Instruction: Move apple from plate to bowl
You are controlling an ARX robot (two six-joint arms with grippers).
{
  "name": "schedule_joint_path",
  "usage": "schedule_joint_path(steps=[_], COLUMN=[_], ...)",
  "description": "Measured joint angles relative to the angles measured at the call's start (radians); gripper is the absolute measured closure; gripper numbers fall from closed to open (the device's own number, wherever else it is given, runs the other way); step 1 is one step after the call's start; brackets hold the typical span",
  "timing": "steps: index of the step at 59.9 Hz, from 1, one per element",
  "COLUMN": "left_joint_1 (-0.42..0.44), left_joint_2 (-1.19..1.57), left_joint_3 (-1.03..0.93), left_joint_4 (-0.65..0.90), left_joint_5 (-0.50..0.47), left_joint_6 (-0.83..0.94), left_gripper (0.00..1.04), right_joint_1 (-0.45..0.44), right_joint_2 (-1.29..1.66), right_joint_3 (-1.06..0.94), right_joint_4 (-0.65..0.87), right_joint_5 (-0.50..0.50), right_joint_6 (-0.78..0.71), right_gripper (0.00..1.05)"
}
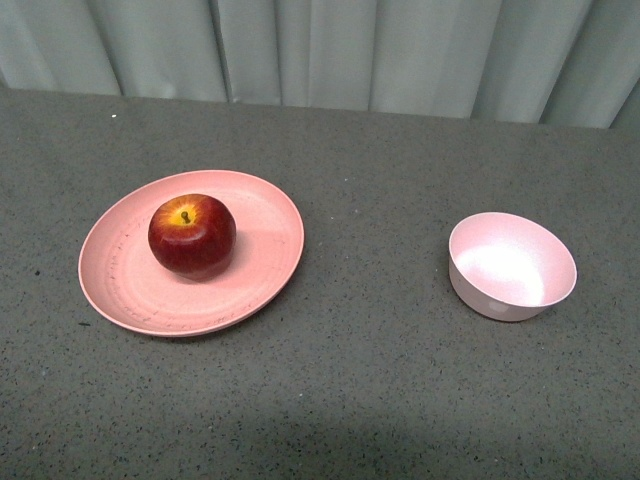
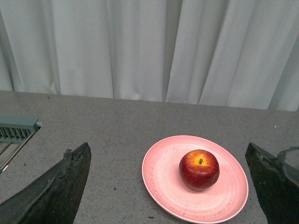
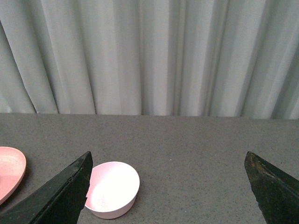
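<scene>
In the left wrist view, the only part of the robot we see is the left tool [image 2: 168, 144]. Its two fingers [image 2: 56, 186] are dark, almost black wedges, wide at the base and narrowing to a pointed tip. One finger has a rough, slightly grey and dull surface, with an uneven upper edge. On the other finger, a small greyish piece that looks half transparent sits at the outer edge. In the right wrist view, the right tool [image 3: 168, 153] shows the same two dark wedges. Here they look smoother and blacker, with a thin lighter line along the inner edge of each.
</scene>
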Motion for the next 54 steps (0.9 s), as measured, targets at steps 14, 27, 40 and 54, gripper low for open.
schedule_joint_path(steps=[14, 27, 40, 54], left_joint_1=[0.000, 0.000, 0.000, 0.000], left_joint_2=[0.000, 0.000, 0.000, 0.000], left_joint_3=[0.000, 0.000, 0.000, 0.000], left_joint_4=[0.000, 0.000, 0.000, 0.000], left_joint_5=[0.000, 0.000, 0.000, 0.000], left_joint_6=[0.000, 0.000, 0.000, 0.000], left_gripper=[0.07, 0.07, 0.07, 0.07], right_joint_1=[0.000, 0.000, 0.000, 0.000], right_joint_2=[0.000, 0.000, 0.000, 0.000], right_joint_3=[0.000, 0.000, 0.000, 0.000], right_joint_4=[0.000, 0.000, 0.000, 0.000], right_joint_5=[0.000, 0.000, 0.000, 0.000], right_joint_6=[0.000, 0.000, 0.000, 0.000], right_gripper=[0.09, 0.09, 0.09, 0.09])
